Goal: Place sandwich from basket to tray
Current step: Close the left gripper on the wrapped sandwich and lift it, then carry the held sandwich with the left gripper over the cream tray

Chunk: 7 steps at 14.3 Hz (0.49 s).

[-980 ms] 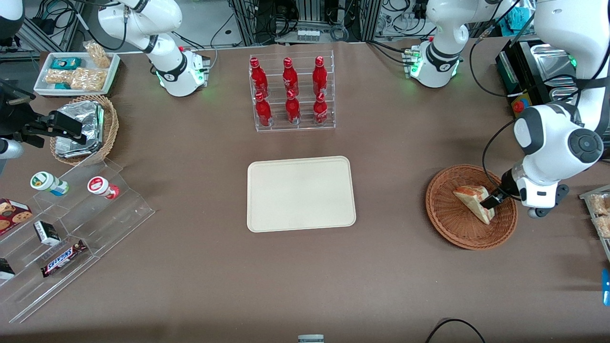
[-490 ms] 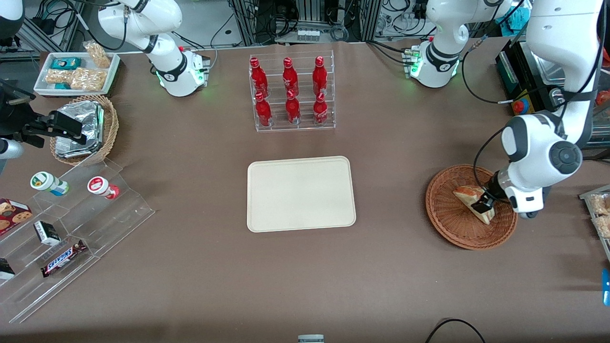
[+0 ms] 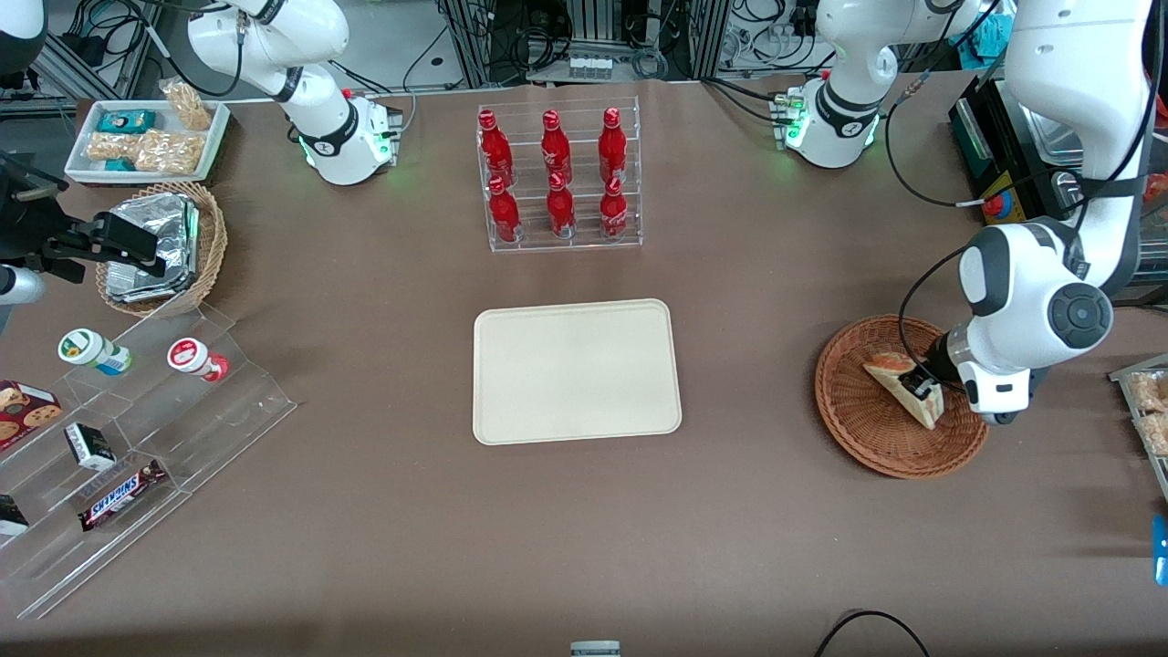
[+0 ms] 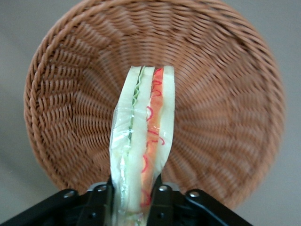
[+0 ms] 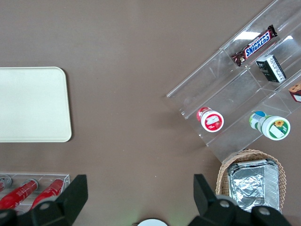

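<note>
Pincer [image 4: 128, 195] clamped on sandwich [image 4: 141, 141] in basket [image 3: 867, 438]; Snickers bar [image 5: 256, 45] toward parked arm's end.

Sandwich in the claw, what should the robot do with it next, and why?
Probably lift it straight up. The claw is shut on the sandwich, which is inside the basket, low over its weave. Raising it first should clear the rim before carrying it to the bare tray.

The left arm's hand [image 3: 923, 386] reaches down, its fingers [image 4: 101, 200] closed around the sandwich.
</note>
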Tool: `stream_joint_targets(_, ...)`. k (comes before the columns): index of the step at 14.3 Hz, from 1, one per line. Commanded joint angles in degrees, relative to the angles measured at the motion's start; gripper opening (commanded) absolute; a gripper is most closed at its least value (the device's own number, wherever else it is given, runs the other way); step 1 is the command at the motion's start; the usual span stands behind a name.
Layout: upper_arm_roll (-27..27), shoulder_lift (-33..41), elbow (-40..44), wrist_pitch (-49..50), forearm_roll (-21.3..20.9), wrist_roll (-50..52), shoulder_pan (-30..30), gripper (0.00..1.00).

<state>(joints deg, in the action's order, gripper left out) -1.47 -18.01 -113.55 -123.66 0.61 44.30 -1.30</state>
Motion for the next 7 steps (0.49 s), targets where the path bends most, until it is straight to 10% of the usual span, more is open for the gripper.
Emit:
stream_joint_targets(1, 0.1, 1.0, 4.3, 5.0, -0.6, -4.1, 3.9, 0.0)
stream_joint_targets(7, -7.7, -3.5, 9.9, 5.2, 2.8, -17.1, 11.3, 0.0)
